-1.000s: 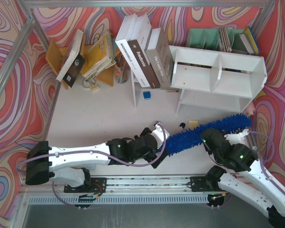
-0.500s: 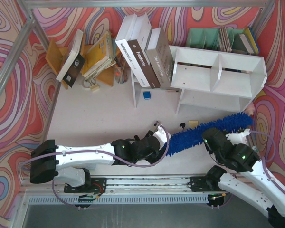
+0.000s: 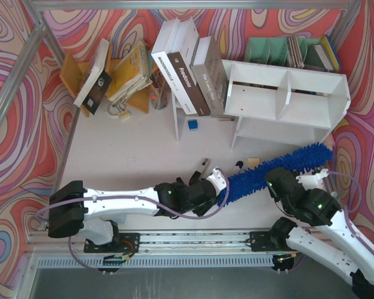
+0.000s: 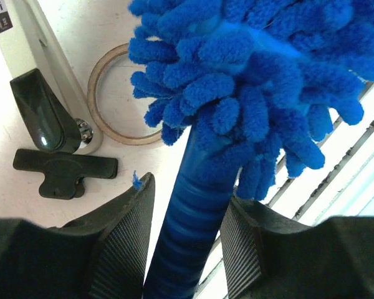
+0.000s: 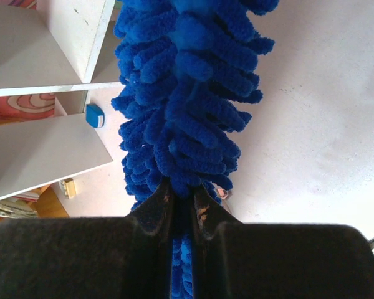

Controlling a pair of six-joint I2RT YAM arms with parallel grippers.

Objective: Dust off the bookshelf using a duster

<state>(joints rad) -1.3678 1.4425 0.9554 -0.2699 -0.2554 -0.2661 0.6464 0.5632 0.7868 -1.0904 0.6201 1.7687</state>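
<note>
The blue fluffy duster (image 3: 280, 169) lies slanted across the table front, its tip near the lower right corner of the white bookshelf (image 3: 287, 93). My left gripper (image 3: 219, 187) is at the handle end. In the left wrist view the ribbed blue handle (image 4: 187, 237) runs between the ribbed pads (image 4: 121, 243), which are still part open, so the left gripper (image 4: 187, 212) is not yet shut on it. My right gripper (image 3: 275, 177) pinches the shaggy head mid-length. In the right wrist view it (image 5: 182, 199) is shut on the duster (image 5: 181, 93), with the bookshelf (image 5: 68, 31) beyond.
Large books (image 3: 187, 68) lean against the shelf's left side. A green file rack (image 3: 274, 50) stands behind it, an orange book stand (image 3: 71, 71) at far left. A small blue cube (image 3: 192, 124), a tape ring (image 4: 112, 93) and a black T-shaped piece (image 4: 62, 174) lie on the table.
The left arm sank slightly at the handle end and its jaws went from wide open to part open around the handle. The duster tilted slightly; the right gripper kept its hold.
</note>
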